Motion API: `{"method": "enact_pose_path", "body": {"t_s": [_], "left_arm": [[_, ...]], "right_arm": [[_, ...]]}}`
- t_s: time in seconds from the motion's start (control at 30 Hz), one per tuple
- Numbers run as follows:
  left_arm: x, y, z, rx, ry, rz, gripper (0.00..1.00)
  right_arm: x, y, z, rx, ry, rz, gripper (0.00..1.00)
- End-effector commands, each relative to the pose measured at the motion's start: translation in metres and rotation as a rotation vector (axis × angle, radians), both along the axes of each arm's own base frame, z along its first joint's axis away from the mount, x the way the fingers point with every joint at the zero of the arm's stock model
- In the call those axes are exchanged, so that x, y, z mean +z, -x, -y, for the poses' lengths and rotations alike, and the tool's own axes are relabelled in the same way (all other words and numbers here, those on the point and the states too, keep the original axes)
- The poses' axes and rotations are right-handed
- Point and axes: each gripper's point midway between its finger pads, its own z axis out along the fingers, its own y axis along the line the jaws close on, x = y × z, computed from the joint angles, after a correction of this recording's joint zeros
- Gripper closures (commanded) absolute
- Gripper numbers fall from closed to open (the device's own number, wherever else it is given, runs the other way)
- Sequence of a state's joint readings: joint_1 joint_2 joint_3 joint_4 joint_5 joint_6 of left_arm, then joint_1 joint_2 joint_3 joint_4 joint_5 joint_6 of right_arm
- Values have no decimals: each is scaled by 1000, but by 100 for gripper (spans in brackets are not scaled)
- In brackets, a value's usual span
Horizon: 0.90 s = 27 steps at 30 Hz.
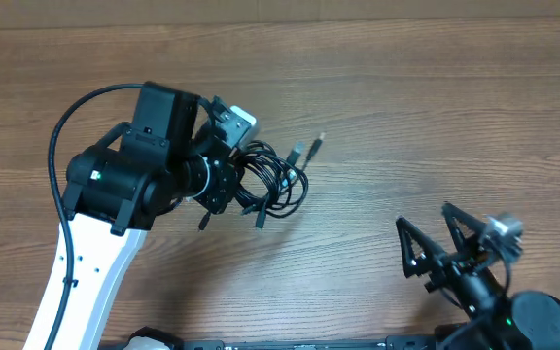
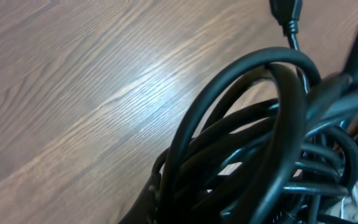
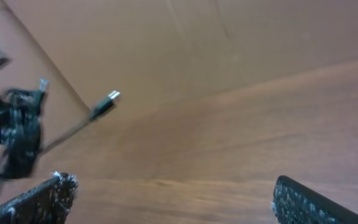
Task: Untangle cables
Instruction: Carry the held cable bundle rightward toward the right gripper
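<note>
I have left pincer (image 1: 229,170) clamped on the cables (image 1: 278,183), knotted bundle centre-left over tabletop (image 1: 406,107) | right pincer (image 1: 426,222) wide open, empty, well apart | risk: if I pull one-handed, knot tightens or bundle slips

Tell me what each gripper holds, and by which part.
The left gripper is shut on the cable bundle, gripping its coiled loops, not a plug end. The right gripper is open and holds nothing.
</note>
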<state>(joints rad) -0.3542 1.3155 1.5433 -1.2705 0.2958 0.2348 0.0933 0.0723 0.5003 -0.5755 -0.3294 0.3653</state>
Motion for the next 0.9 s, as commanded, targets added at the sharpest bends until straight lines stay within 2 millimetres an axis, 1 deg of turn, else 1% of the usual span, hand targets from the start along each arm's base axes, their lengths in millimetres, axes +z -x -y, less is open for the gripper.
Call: {"method": "enact_pose_path", "body": {"t_s": [0.0, 0.07, 0.17, 0.23, 0.3, 0.37, 0.5, 0.53, 0.6, 0.67, 0.73, 0.8, 0.87], "left_arm": [[13, 23, 29, -256, 63, 67, 96], [15, 31, 40, -335, 76, 81, 96], [15, 44, 55, -431, 70, 100, 96], [16, 53, 67, -487, 73, 111, 96], [17, 58, 72, -510, 76, 113, 96], [17, 64, 78, -545, 75, 117, 96], [17, 75, 87, -652, 59, 158, 96], [17, 79, 90, -684, 55, 170, 96], [17, 86, 95, -747, 47, 196, 96], [17, 91, 99, -795, 46, 216, 96], [21, 97, 108, -841, 71, 241, 96], [28, 99, 117, -863, 109, 268, 96], [36, 100, 125, -884, 152, 298, 96]], "right_arm": [[33, 20, 0, 12, -2, 49, 0], [37, 27, 1, 13, 13, 36, 0], [37, 39, 1, 16, 29, -33, 0], [35, 48, 0, 30, 36, -119, 0], [36, 54, -4, 60, 41, -168, 0], [42, 61, -10, 112, 61, -215, 0], [57, 66, -15, 149, 70, -254, 0], [64, 67, -17, 165, 65, -248, 0], [81, 68, -20, 181, 61, -211, 0], [93, 65, -19, 173, 62, -166, 0], [108, 62, -21, 180, 38, -111, 0], [114, 62, -23, 184, 14, -93, 0], [115, 65, -27, 220, 10, -92, 0]]}}
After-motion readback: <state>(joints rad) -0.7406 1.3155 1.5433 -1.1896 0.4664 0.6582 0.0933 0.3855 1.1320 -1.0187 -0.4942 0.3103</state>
